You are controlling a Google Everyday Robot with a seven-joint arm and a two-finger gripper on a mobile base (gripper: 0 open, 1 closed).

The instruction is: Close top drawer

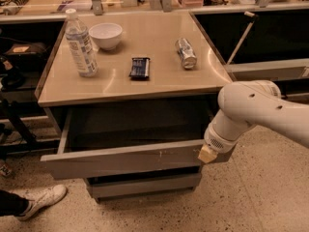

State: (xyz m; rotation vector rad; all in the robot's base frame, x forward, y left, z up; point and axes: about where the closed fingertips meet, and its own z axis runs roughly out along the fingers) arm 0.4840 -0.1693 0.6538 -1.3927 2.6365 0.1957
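Observation:
The top drawer (pixel 120 159) is a wide shallow grey drawer under the beige tabletop, pulled well out, with small white scuffs right of centre on its flat front and a plain grey inside. My white arm comes in from the right. My gripper (pixel 207 154) is at the right end of the drawer front, with a tan tip against the panel. The arm's wrist hides most of it.
On the tabletop (pixel 159 81) stand a water bottle (pixel 80 43), a white bowl (pixel 106 35), a dark snack bar (pixel 140 67) and a lying can (pixel 186 52). A lower drawer front (pixel 145 185) sits below. A person's white shoe (pixel 41 200) is at the lower left.

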